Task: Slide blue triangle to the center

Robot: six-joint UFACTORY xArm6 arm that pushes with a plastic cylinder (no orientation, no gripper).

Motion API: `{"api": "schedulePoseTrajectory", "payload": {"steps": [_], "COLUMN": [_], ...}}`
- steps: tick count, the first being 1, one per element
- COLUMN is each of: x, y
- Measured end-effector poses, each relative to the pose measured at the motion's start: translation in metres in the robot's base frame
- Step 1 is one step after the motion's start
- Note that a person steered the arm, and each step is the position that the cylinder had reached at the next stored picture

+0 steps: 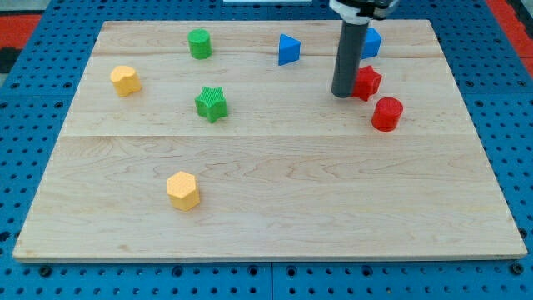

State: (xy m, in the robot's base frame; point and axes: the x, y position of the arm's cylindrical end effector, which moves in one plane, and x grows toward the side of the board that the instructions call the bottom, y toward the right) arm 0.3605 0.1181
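Wooden board [275, 192]: blue triangle [288, 50] apex right (long axis unclear); my tip [343, 93] to its right, gripperless.

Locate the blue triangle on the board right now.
The blue triangle sits near the view's top edge, slightly right of middle, between the green cylinder and my tip.

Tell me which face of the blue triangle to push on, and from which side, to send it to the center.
Push the blue triangle on its far face, coming from the view's top, slightly right. The center lies below and a little left. My tip sits to its right, beside the red block, so it must circle round first.
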Motion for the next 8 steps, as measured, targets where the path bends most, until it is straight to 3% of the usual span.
{"api": "schedulePoseTrajectory", "payload": {"steps": [2, 3, 4, 7, 8], "x": [0.001, 0.0, -0.031, -0.133, -0.115], "y": [0.011, -0.039, -0.018, -0.046, -0.088]}}
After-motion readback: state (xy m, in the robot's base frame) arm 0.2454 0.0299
